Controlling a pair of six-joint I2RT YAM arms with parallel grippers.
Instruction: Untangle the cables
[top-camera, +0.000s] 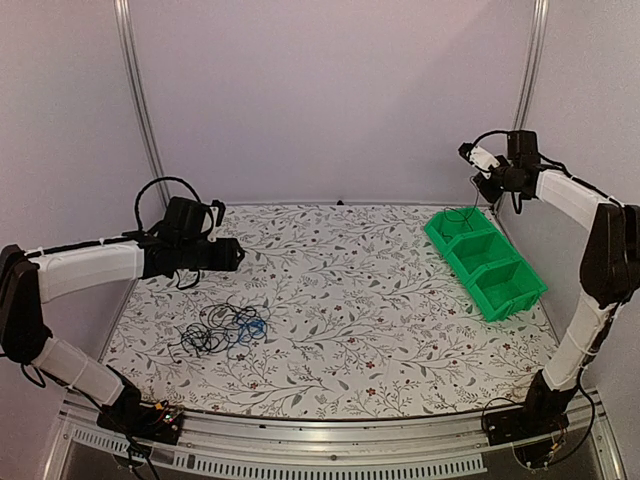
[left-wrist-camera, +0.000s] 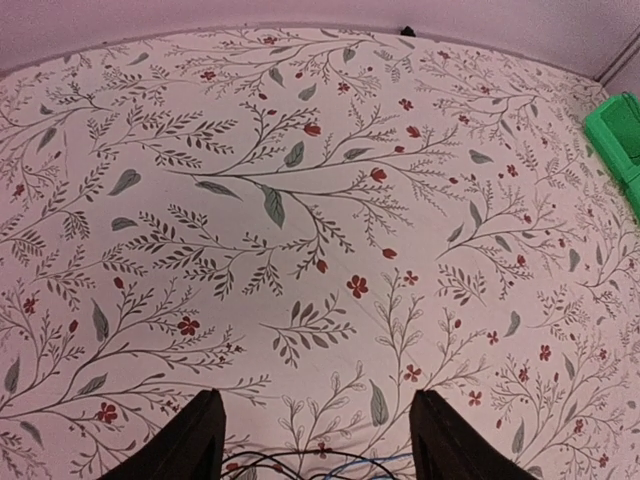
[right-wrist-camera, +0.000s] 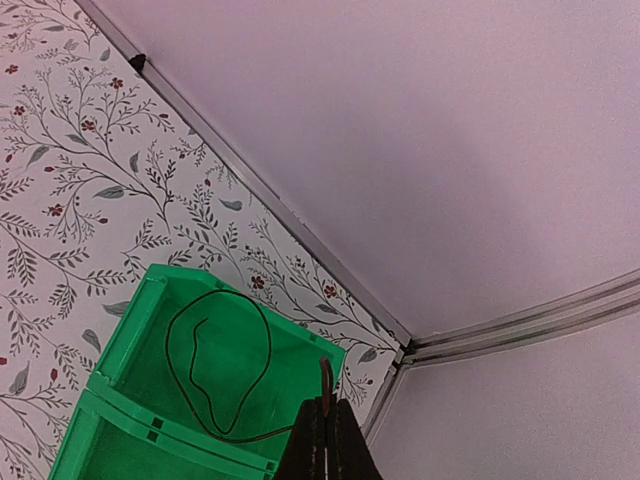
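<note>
Overhead, the right gripper (right-wrist-camera: 325, 418), fingers pressed together, pinches one end of a thin black cable (right-wrist-camera: 268, 345). The cable's loop hangs into the far compartment of the green three-compartment bin (right-wrist-camera: 125, 335). The left gripper (left-wrist-camera: 315, 400) hovers over the floral table (top-camera: 380, 330), fingers spread and empty. The tangled cables (top-camera: 222, 328), black with one blue, lie on the table just beneath it.

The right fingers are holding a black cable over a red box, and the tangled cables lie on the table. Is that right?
Not quite. The box is green, not red, as the right wrist view shows. The right fingers do hold a black cable over it, and the tangled cables lie on the table.
</note>
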